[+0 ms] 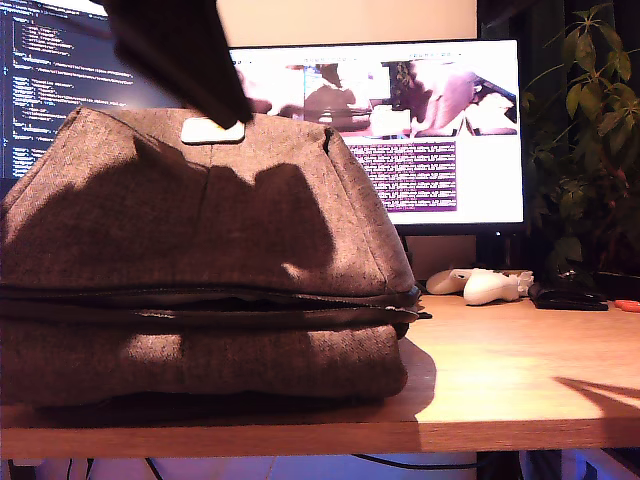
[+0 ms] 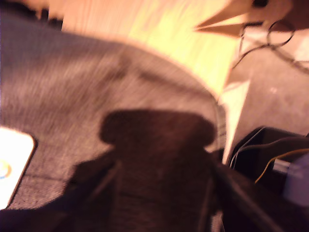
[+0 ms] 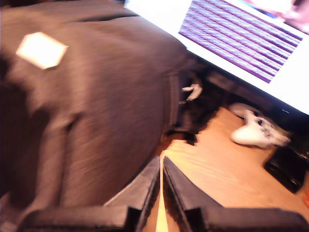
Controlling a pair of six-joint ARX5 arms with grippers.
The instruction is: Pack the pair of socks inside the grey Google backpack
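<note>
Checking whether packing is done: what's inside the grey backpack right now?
Its inside cannot be seen. The backpack lies on the desk with only a thin dark gap along its zipper seam. No socks show in any view.

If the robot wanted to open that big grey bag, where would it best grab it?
Probably the upper flap of the backpack, just above the dark zipper seam on the exterior view's right end. The seam gapes slightly there, so jaws could come in from that side and lift.
</note>
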